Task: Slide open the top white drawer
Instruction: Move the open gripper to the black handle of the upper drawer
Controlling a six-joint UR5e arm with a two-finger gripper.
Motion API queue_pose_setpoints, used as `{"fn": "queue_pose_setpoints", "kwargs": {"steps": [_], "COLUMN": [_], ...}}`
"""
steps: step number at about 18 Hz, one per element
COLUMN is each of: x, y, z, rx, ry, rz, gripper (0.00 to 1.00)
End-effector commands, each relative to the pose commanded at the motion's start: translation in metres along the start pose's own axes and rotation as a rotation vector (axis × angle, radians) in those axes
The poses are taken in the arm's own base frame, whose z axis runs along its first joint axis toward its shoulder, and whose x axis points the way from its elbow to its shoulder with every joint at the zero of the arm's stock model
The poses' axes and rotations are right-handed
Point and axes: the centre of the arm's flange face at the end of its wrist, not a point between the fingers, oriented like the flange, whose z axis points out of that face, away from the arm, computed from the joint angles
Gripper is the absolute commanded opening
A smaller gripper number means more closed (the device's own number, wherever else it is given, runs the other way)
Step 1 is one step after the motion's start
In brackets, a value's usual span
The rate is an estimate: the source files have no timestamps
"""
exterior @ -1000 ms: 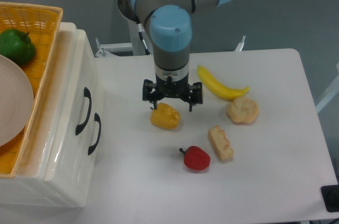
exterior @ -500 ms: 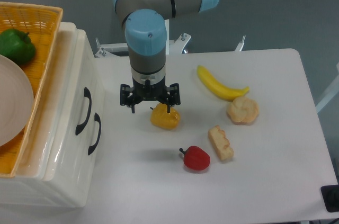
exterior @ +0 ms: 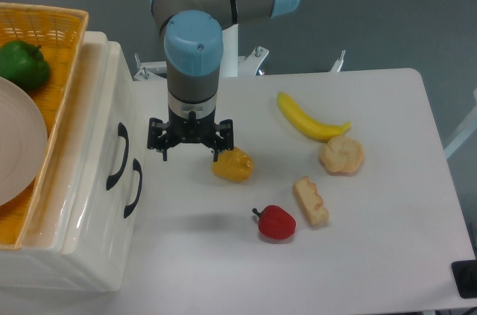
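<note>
On the white table (exterior: pixel 373 255) lie a yellow bell pepper (exterior: pixel 232 165), a red bell pepper (exterior: pixel 276 223), a banana (exterior: pixel 309 118), a round bun (exterior: pixel 341 155) and a slice of bread (exterior: pixel 310 201), all to the right of the cream-white cabinet (exterior: pixel 82 203). The yellow bell pepper sits just beside the claw (exterior: pixel 191 153), on the side away from the cabinet; nothing lies between the claw and the cabinet front. The claw hangs pointing down with its two fingers spread apart, holding nothing, a short way right of the drawer handles. The top white drawer (exterior: pixel 104 118) sits at the cabinet's upper front on the left, pushed in, its black curved handle (exterior: pixel 121 156) facing right toward the claw; its long axis runs along the cabinet front, from far to near. The lower white drawer's handle (exterior: pixel 134 188) lies just below. On the cabinet top rests an orange wicker basket (exterior: pixel 56 54) holding a green bell pepper (exterior: pixel 22 65) and a white plate (exterior: pixel 16 151).
</note>
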Motion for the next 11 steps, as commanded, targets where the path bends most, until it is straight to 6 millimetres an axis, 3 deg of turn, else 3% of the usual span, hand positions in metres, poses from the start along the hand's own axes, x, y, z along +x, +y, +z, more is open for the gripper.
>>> {"fn": "queue_pose_setpoints", "kwargs": {"steps": [4,11], "x": [-0.006,-0.001], "y": [0.004,-0.006], "z": [-0.003,-0.006], "rx": [-0.082,-0.052], "ry": [0.057,0.181], "rz": [-0.038,-0.087], "gripper": [1.0,1.0]}}
